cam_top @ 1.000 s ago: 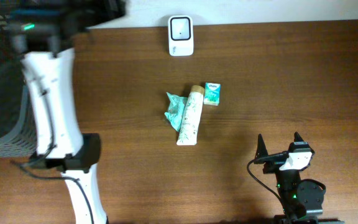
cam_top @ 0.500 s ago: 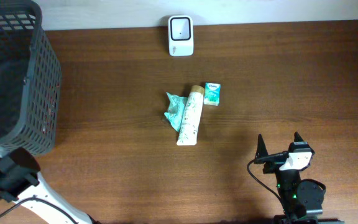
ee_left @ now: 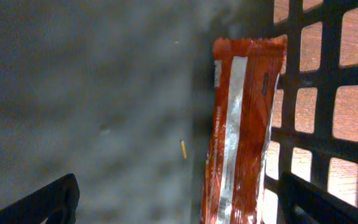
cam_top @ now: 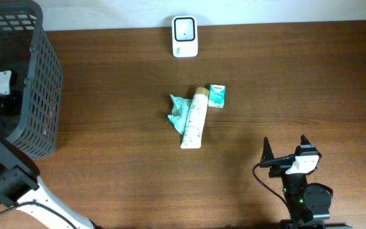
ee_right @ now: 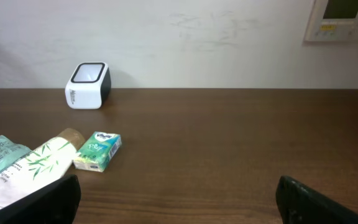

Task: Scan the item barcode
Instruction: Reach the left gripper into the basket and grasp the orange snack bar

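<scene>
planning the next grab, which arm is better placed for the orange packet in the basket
Left: the left gripper hangs open inside the basket, just over the packet. The right gripper sits open at the table's other side, away from the basket.

Tube [cam_top: 194,119] between pouch [cam_top: 178,111] and carton [cam_top: 216,95]
</scene>
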{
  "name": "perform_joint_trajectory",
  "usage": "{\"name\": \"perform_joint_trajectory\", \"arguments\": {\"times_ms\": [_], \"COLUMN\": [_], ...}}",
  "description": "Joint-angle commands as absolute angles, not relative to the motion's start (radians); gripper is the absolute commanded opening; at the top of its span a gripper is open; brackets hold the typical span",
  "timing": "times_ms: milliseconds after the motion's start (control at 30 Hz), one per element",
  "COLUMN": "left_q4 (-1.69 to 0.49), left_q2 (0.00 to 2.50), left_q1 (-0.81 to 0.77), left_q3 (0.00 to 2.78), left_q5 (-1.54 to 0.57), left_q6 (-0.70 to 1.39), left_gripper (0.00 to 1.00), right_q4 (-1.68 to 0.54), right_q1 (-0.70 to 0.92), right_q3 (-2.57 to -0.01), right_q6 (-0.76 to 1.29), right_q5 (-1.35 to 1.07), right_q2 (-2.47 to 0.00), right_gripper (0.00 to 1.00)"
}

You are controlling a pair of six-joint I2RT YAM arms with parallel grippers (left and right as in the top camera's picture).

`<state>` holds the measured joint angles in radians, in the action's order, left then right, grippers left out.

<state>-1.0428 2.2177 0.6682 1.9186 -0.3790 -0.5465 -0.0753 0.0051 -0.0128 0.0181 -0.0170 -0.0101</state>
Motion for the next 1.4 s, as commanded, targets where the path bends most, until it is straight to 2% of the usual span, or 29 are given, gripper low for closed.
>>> {"name": "perform_joint_trajectory", "arguments": {"times_ms": [0,233,267,367,433,467,500,533,700,833,933,967,1067,1233,1300,1367], "left_q4": [-0.998,-0.968,-0.957,-0.916,-0.888,-0.886,-0.888,-0.896,-0.906,-0.905,-0.891,-0.891,-0.891,-0.918,-0.941,-0.991], "left_q2": [2.21,2.21,2.21,2.21,2.209,2.209,2.208,2.202,2.112,2.003,1.906,1.878,1.823,1.809,1.825,1.847], "left_q1": [0.664,0.659,0.659,0.659,0.659,0.659,0.659,0.659,0.659,0.657,0.649,0.643,0.595,0.315,0.163,0.027], "left_q3": [1.848,1.76,1.74,1.685,1.689,1.706,1.737,1.781,2.012,2.209,2.246,2.246,2.246,2.222,2.2,2.185], "left_q5": [-0.424,-0.422,-0.422,-0.303,-0.236,-0.236,-0.236,-0.236,-0.289,-0.558,-0.737,-0.777,-0.841,-0.832,-0.732,-0.542], "left_q6": [-0.596,-0.596,-0.596,-0.595,-0.508,-0.471,-0.414,-0.358,-0.006,0.164,0.484,0.533,0.538,0.518,0.433,0.366], "left_gripper": [1.0,1.0,0.97,0.7,0.43,0.27,0.05,0.0,0.0,0.0,0.0,0.0,0.0,0.0,0.0,0.0], "right_q4": [-0.079,-0.079,-0.079,-0.079,-0.079,-0.079,-0.079,-0.079,-0.079,-0.079,-0.079,-0.079,-0.079,-0.079,-0.079,-0.079], "right_q1": [-0.001,-0.001,-0.001,-0.001,-0.001,-0.001,-0.001,-0.001,-0.001,-0.001,-0.001,-0.001,-0.001,-0.001,-0.001,-0.001], "right_q3": [-0.006,-0.006,-0.006,-0.006,-0.006,-0.006,-0.006,-0.006,-0.006,-0.006,-0.006,-0.006,-0.006,-0.006,-0.006,-0.006], "right_q6": [0.015,0.015,0.015,0.015,0.015,0.015,0.015,0.015,0.015,0.015,0.015,0.015,0.015,0.015,0.015,0.015], "right_q5": [-0.015,-0.015,-0.015,-0.015,-0.015,-0.015,-0.015,-0.015,-0.015,-0.015,-0.015,-0.015,-0.015,-0.015,-0.015,-0.015], "right_q2": [-0.004,-0.004,-0.004,-0.004,-0.004,-0.004,-0.004,-0.004,-0.004,-0.004,-0.004,-0.004,-0.004,-0.004,-0.004,-0.004], "right_gripper": [0.99,0.99,0.99,0.99,0.99,0.99,0.99,0.99,0.99,0.99,0.99,0.99,0.99,0.99,0.99,0.99]}}
